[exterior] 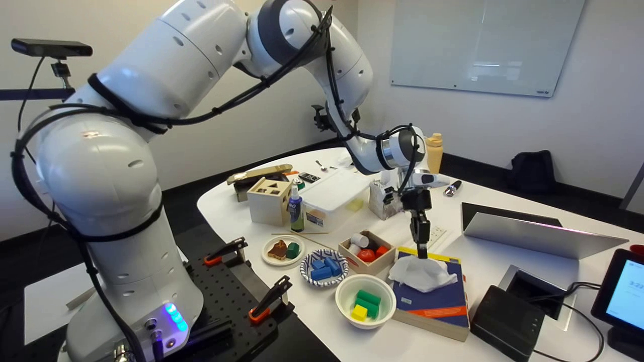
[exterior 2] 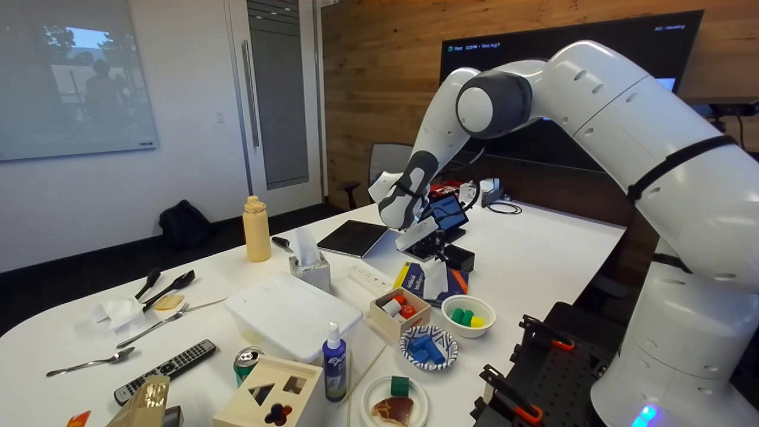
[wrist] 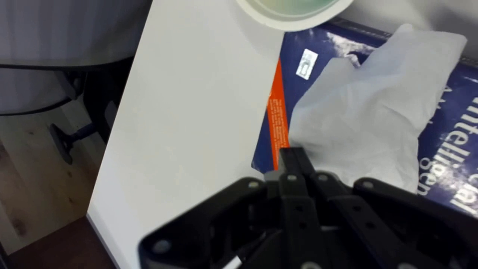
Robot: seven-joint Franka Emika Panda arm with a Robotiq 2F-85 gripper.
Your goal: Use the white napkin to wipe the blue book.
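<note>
The blue book [exterior: 430, 303] lies flat on the table; it also shows in an exterior view [exterior 2: 412, 286] and the wrist view [wrist: 295, 82]. The thin, creased white napkin [exterior: 425, 276] drapes over the middle of its cover, also visible in an exterior view [exterior 2: 434, 281] and the wrist view [wrist: 368, 116]. My gripper [exterior: 422, 254] points down over the book. In the wrist view its fingertips [wrist: 293, 150] are together at the napkin's edge, near the orange band. The napkin rises to the tips and appears pinched there; the pinched bit is hidden.
A white bowl [exterior: 347, 314] with green and yellow blocks stands beside the book. A wooden box [exterior: 352, 264] of red and white pieces is close by. A black case [exterior: 508, 322] and a laptop [exterior: 528, 236] are on the other side. A tissue box [exterior 2: 314, 276] stands farther off.
</note>
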